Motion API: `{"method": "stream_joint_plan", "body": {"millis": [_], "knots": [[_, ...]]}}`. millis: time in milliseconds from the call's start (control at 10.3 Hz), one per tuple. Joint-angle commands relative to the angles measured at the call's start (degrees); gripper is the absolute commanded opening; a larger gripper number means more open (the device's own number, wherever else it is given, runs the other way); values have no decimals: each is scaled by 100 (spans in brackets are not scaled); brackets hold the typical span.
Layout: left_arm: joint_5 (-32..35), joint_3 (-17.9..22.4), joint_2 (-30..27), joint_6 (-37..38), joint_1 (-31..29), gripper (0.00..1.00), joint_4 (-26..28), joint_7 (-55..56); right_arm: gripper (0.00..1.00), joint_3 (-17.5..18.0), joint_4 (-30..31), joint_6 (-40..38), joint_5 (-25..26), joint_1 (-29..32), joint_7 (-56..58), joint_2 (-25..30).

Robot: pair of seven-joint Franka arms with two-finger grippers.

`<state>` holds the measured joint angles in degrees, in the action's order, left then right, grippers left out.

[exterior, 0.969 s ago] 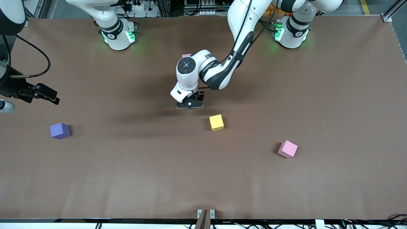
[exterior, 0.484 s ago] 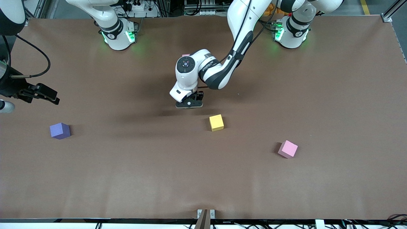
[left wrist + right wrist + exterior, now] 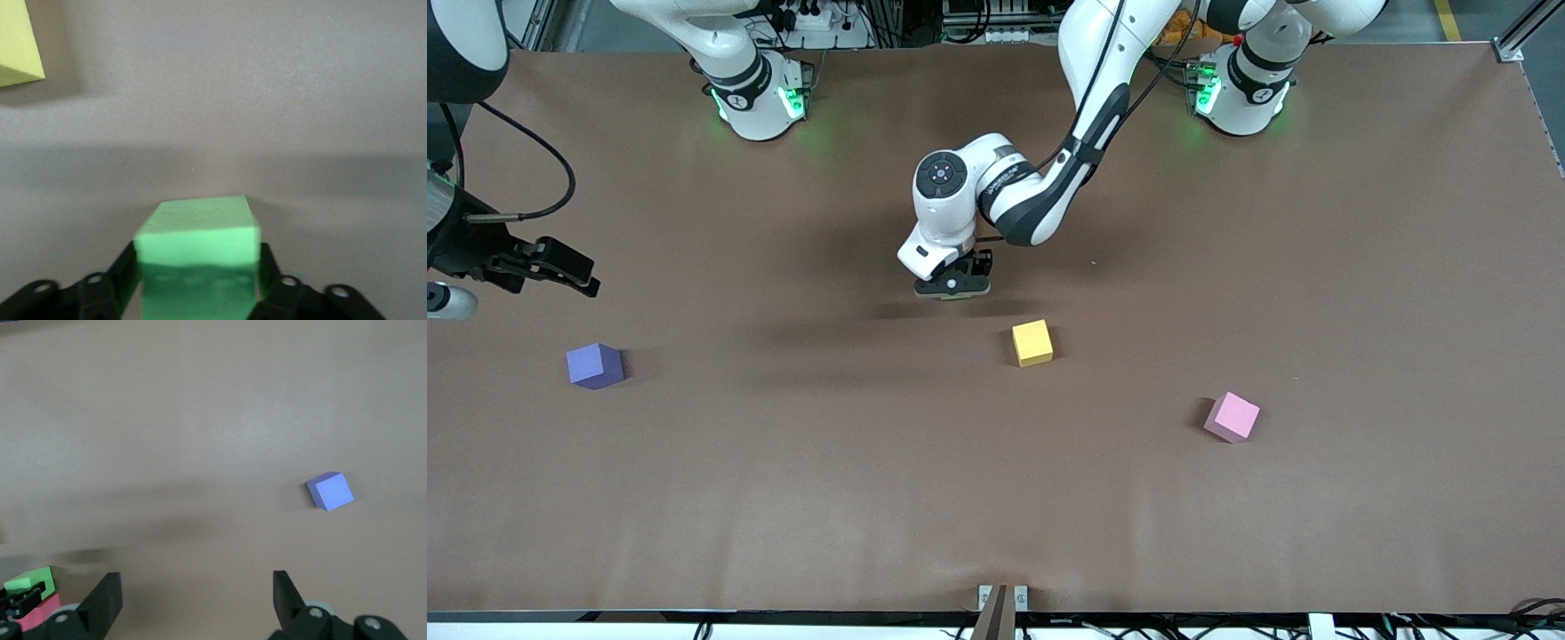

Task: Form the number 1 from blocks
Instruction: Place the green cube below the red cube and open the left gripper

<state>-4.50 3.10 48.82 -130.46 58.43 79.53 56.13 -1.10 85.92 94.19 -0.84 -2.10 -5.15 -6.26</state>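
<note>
My left gripper (image 3: 951,287) hangs low over the middle of the table, opening around the green block (image 3: 198,250). In the front view only a thin green edge (image 3: 952,297) shows under the hand. The yellow block (image 3: 1032,342) lies a little nearer the front camera, and its corner (image 3: 17,47) shows in the left wrist view. The purple block (image 3: 594,365) sits toward the right arm's end, and a pink block (image 3: 1232,416) toward the left arm's end. My right gripper (image 3: 580,274) waits open above the purple block (image 3: 330,491). The right wrist view shows a pinkish-red block (image 3: 41,611) next to the green one (image 3: 30,579). The other blocks are hidden.
The brown table cover (image 3: 1316,267) spreads wide and flat. The left arm's forearm (image 3: 1040,191) slants over the table's middle. Both robot bases (image 3: 756,89) stand along the edge farthest from the front camera.
The left gripper, opening around the green block, has crept away from the front camera, slightly toward the right arm's end. The right gripper has shifted a little.
</note>
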Motion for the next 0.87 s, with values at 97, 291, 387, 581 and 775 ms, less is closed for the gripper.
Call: {"method": "stream_joint_plan", "body": {"millis": [97,291,387,581,775], "knots": [[222,85,14,3,46,100,-87,91,100,31,-41,55,119,-10,-101,-24],[213,374,-223,56,2,100,-95,144,100,31,-41,64,119,-18,-101,-33],[213,602,-302,143,-6,100,-95,144,100,31,-41,99,119,-18,-92,-59],[204,1129,-434,415,-15,100,-95,92,100,31,-49,99,145,-44,-92,-68],[187,1630,-540,592,-85,100,-95,-92,100,31,-49,91,136,-71,-92,-68]]}}
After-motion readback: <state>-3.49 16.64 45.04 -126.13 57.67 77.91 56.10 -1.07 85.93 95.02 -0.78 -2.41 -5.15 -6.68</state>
